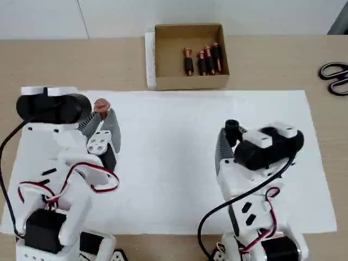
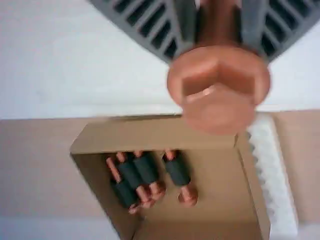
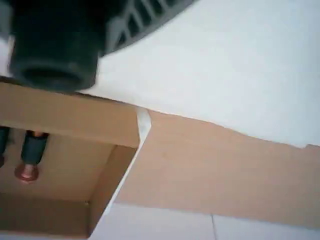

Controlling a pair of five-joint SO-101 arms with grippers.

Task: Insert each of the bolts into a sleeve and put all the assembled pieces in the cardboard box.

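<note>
Gripping a copper bolt (image 1: 101,105), the left gripper (image 1: 103,113) sits over the far left part of the white sheet (image 1: 174,163). Its jaws are closed on the shank, and the head sticks out past the fingertips. Across the sheet, the right gripper (image 1: 229,135) has its jaws clamped on a black sleeve (image 1: 232,126). Beyond the sheet's far edge, the cardboard box (image 1: 165,54) rests on the table (image 1: 81,60) with four assembled pieces (image 1: 202,61) lying inside. Scissors (image 1: 334,76) lie far right.

Item: black sleeve (image 3: 52,55) beside ribbed grey finger (image 3: 145,17). On table (image 3: 200,170), cardboard box (image 3: 70,117) at white sheet (image 3: 225,65) edge; assembled piece (image 3: 31,155) inside.
</note>
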